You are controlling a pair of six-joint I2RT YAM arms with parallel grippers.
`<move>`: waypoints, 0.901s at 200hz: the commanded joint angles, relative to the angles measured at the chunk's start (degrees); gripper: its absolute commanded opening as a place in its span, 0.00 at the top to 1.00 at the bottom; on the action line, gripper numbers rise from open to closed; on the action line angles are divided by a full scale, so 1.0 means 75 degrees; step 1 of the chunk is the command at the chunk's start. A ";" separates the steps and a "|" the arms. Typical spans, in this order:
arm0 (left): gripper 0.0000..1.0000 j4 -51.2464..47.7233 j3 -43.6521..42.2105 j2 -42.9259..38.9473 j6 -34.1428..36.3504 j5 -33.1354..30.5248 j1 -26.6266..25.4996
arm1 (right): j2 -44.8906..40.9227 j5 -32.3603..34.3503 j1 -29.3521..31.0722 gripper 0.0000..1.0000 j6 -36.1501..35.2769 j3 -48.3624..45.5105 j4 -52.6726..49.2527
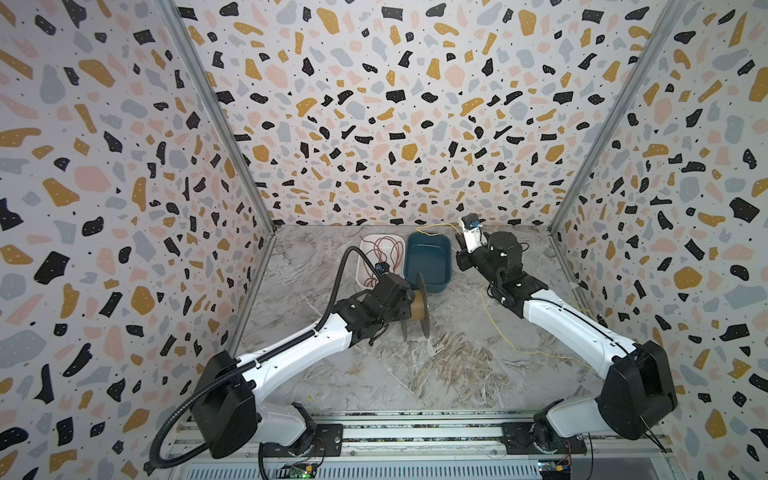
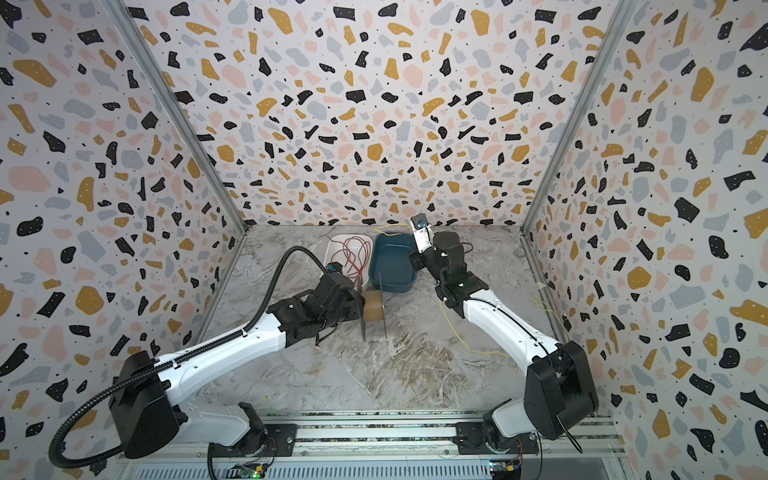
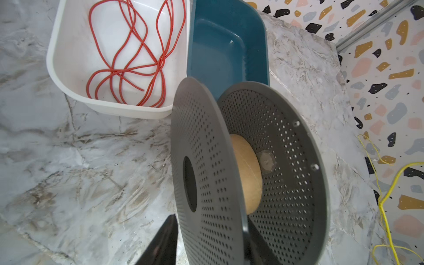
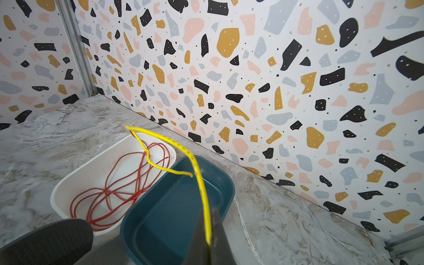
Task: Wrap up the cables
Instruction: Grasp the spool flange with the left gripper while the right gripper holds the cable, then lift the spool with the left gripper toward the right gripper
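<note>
A grey perforated spool (image 1: 415,305) with a tan core (image 3: 249,174) stands on edge mid-table. My left gripper (image 3: 212,221) has one finger on each side of the spool's near flange (image 3: 206,160). The jaws are partly closed, and I cannot tell whether they press the flange. A thin yellow cable (image 4: 199,179) is pinched in my shut right gripper (image 4: 208,243), held above the blue bin (image 4: 160,218) near the back wall. Its free end curls over the bins, and the rest trails across the table (image 1: 484,307) to the right wall. A red cable (image 3: 128,57) lies loose in the white bin (image 1: 365,266).
The white bin and the blue bin (image 1: 428,286) stand side by side at the back, just behind the spool. A thick black corrugated hose (image 1: 340,270) arches over the left arm. Patterned walls close in the left, back and right sides.
</note>
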 commanded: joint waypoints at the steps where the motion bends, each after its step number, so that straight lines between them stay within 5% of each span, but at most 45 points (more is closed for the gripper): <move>1: 0.66 -0.0291 0.0379 0.0164 0.0170 -0.0461 -0.0051 | -0.0407 -0.0034 -0.0040 1.00 0.0143 -0.0053 0.0177; 81: 1.00 -0.0603 0.0860 0.0588 0.1028 -0.1066 -0.0060 | -0.0505 -0.0098 -0.0082 1.00 0.0145 -0.0198 0.0286; 119: 1.00 -0.1031 0.1192 0.0681 0.2631 -0.1665 -0.0032 | -0.0521 -0.0405 -0.0157 1.00 0.0298 -0.0369 0.0545; 180: 1.00 -0.1636 0.1560 0.0374 0.5595 -0.1110 0.0147 | -0.0614 -0.0848 -0.0157 1.00 0.0279 -0.0479 0.0651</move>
